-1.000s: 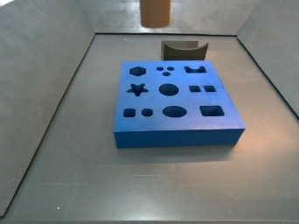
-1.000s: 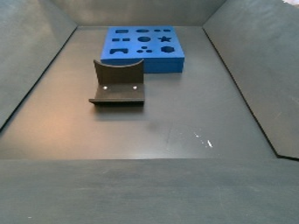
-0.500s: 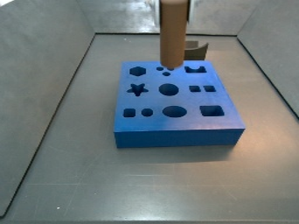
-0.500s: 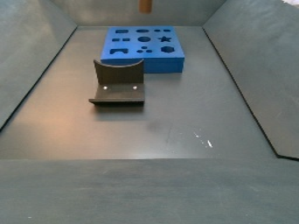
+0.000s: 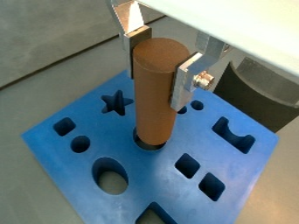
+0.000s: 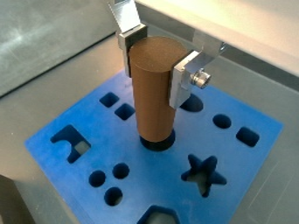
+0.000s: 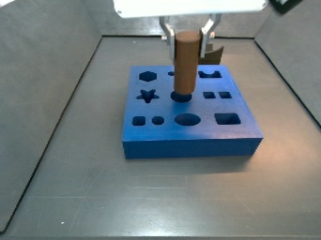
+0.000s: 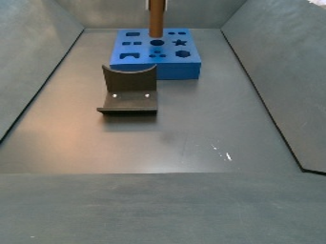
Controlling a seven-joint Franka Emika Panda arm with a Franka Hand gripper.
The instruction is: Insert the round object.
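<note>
My end effector (image 5: 160,59), centre frame, is clamped on the round object (image 5: 156,92), tip just above the blue block's (image 5: 82,166) round hole; next, I judge: press straight down, release.

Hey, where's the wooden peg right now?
The wooden peg stands upright, clamped between the gripper fingers, its lower end just above the round centre hole of the blue block, next to the star hole in both wrist views.

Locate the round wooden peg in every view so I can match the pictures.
Wrist view: the round object stands upright in the gripper, foot at the hole.
Wrist view: same, picture centre.
Side view: upper centre.
Side view: top edge.
Shared landmark: the blue block.
</note>
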